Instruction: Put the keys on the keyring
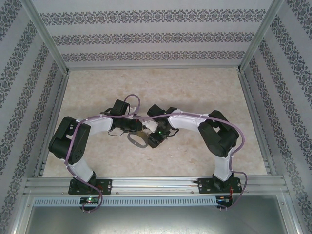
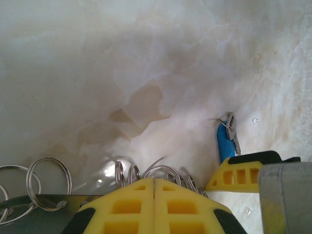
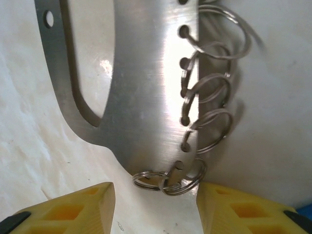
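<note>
As both elbows jut outward, left tool faces right tool.

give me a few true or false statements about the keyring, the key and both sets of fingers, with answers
1. The left arm's yellow fingers are pressed together. True.
2. The right arm's yellow fingers are shut. False: they stand apart.
3. Small silver wire rings hang through holes along one edge of the flat grey metal keyring. True.
4. The tiny plastic-headed key has a red head. False: its head is blue.
5. The table is dark wood. False: its surface is pale and marbled.
</note>
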Motion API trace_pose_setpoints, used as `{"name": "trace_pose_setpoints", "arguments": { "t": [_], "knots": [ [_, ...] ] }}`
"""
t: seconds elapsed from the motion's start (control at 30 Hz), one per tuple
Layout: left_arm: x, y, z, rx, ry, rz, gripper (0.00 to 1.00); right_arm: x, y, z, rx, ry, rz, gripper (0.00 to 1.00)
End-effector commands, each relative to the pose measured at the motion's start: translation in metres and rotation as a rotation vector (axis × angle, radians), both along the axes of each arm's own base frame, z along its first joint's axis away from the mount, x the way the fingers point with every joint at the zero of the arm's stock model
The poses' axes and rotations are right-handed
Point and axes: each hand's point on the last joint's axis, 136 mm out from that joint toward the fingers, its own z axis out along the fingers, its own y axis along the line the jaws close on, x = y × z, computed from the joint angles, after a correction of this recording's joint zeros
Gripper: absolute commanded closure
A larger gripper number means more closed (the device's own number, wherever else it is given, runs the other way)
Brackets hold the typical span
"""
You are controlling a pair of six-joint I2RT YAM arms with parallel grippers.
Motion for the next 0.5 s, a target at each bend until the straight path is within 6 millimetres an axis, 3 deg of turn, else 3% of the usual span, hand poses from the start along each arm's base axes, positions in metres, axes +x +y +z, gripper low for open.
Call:
{"name": "trace_pose_setpoints", "arguments": {
  "t": [0.0,0.3,0.47],
  "knots": [
    [-0.002,-0.009,0.001,-0.031,0.005,-0.015,1.00,0.004,-0.014,-0.013,-0.122,-0.057,0.018,0.48],
    [-0.005,-0.009,-0.005,-0.031,0.031,-0.024,1.00,0.014,-0.019,-0.022,-0.201,-0.118,0.005,0.52],
    [-0.007,-0.007,-0.006,-0.027,0.035,-0.021,1.00,0.015,-0.018,-0.021,-0.205,-0.113,0.009,0.74]
  ]
}}
